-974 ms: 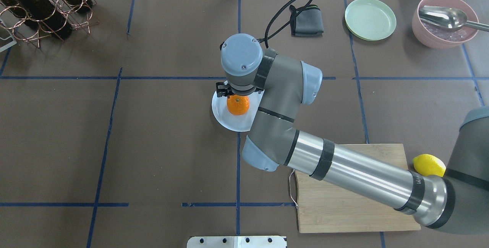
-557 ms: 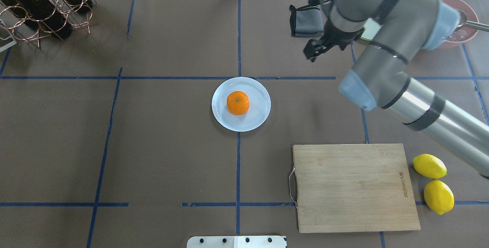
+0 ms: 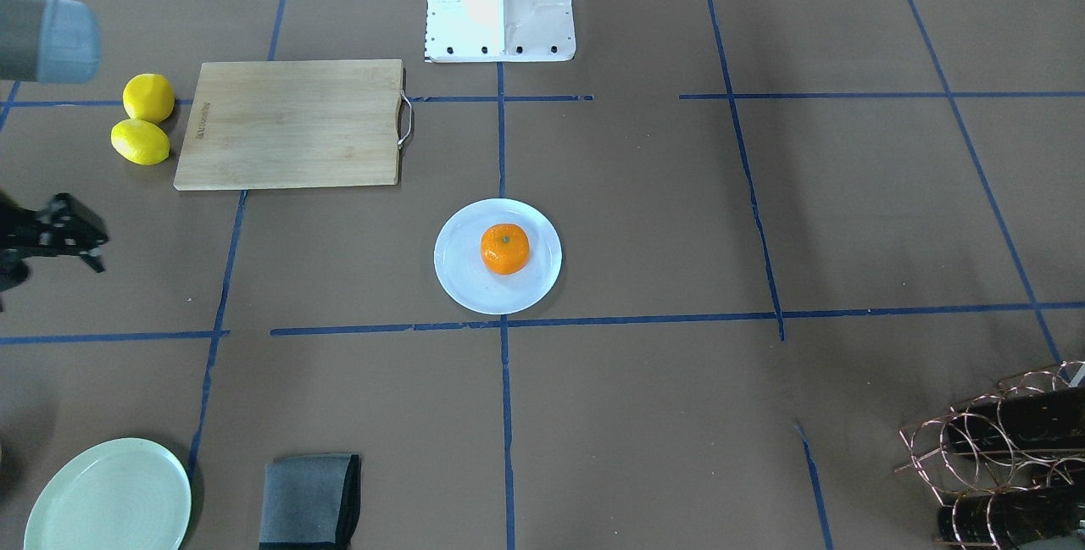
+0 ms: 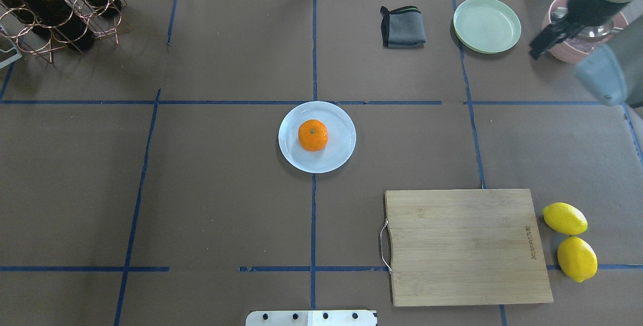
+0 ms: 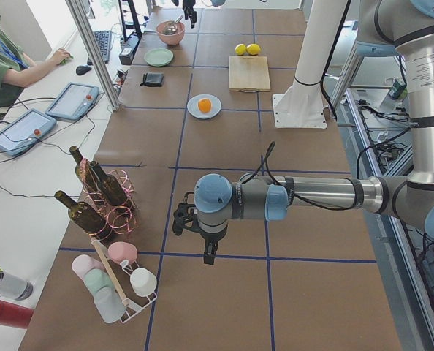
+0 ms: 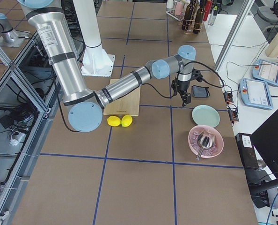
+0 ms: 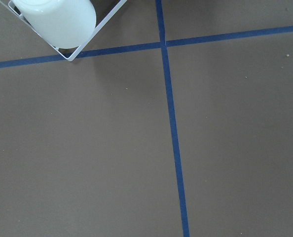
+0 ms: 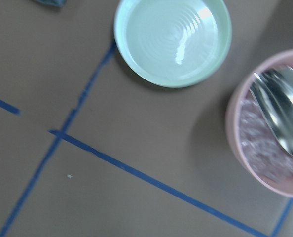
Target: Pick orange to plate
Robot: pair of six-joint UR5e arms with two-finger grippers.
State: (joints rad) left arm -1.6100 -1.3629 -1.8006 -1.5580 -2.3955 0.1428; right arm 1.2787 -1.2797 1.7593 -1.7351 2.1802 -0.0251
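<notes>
Starting at the left, the left end effector (image 5: 213, 241) hangs over bare surface (image 4: 211, 200) near a bottle rack (image 5: 104, 194). It shows only in the exterior left view, so whether its fingers are apart or together cannot be told. At centre, the orange (image 4: 312, 135) sits dimple up on the middle of the plate (image 4: 341, 152), touched by nothing. The right end effector (image 4: 536, 50) is well apart from it at the far right, between the pale green plate (image 4: 487, 24) and the pink bowl (image 8: 231, 123), fingers apart and empty. Since 0.6 s ago it has travelled rightward from beside the grey cloth (image 4: 403, 27); orange and plate are unmoved. Its arm is blurred, cut by the frame edge, and covers part of the bowl.
</notes>
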